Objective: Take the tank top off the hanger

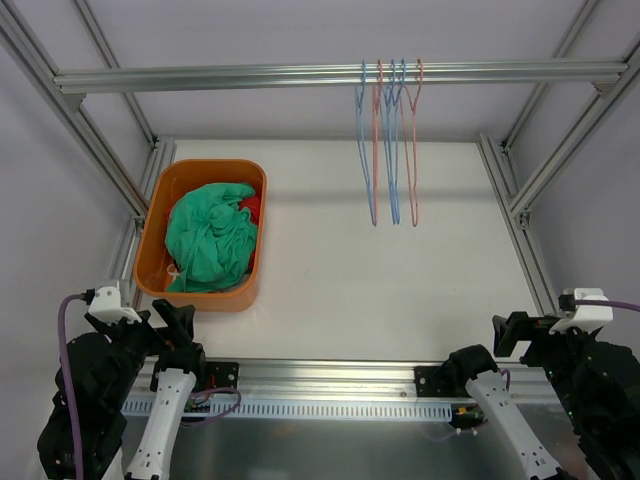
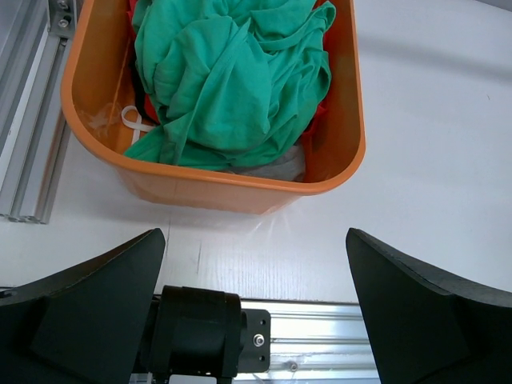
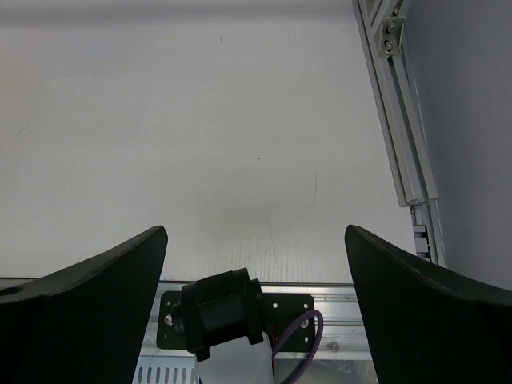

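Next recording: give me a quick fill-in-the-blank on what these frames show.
The green garment lies bunched in the ____ bin.
The wire hangers on the overhead rail carry ____ clothing.
The left gripper and the right gripper both have their jaws ____.
Missing words: orange; no; open.

The tank top (image 1: 208,240) is a green garment, crumpled into a loose heap that fills most of an orange bin (image 1: 200,178) at about 9 o'clock on the table, with a bit of red cloth showing at its far-right edge. The hangers (image 1: 393,170), thin blue and salmon-red wire ones, hang bunched together from the overhead rail (image 1: 300,75) at about 12 to 1 o'clock, well apart from the top.
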